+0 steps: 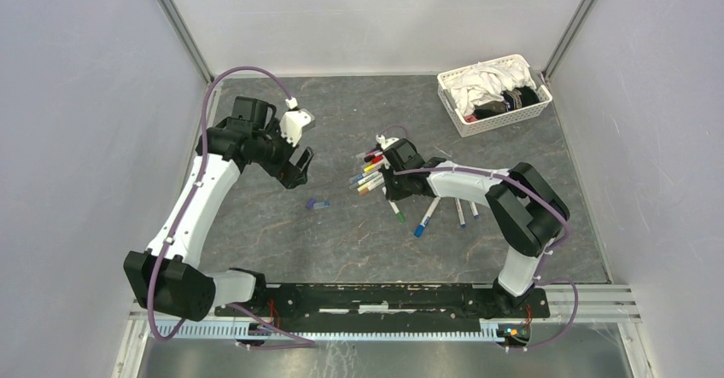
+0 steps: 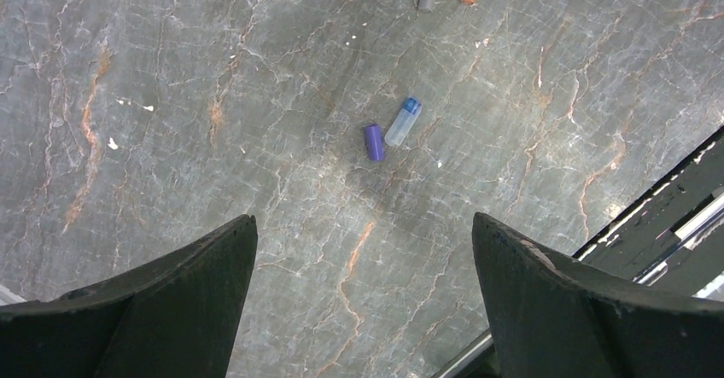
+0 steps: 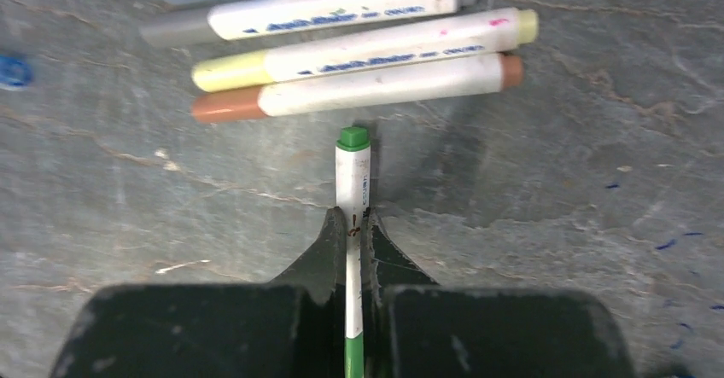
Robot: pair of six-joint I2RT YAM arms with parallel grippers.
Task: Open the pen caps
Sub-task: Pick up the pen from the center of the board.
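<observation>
My right gripper (image 3: 352,220) is shut on a slim white pen (image 3: 352,182) with green ends, which lies on the table pointing at a row of capped pens. That row holds a brown-ended pen (image 3: 359,88), a yellow one (image 3: 367,54) and a grey one (image 3: 316,15). From above, the right gripper (image 1: 393,197) sits just right of the pen pile (image 1: 369,173). My left gripper (image 2: 365,224) hangs open above bare table, nothing between its fingers. Ahead of it lie two loose pen caps: a purple cap (image 2: 373,142) and a clear, blue-tipped cap (image 2: 403,122). Seen from overhead, the left gripper (image 1: 294,173) is up-left of those caps (image 1: 316,203).
Three more pens (image 1: 424,218) (image 1: 459,212) (image 1: 474,209) lie under the right forearm. A white lattice basket (image 1: 529,109) of cloths stands at the back right. Grey walls close in both sides, and the arms' base rail (image 1: 384,297) runs along the near edge.
</observation>
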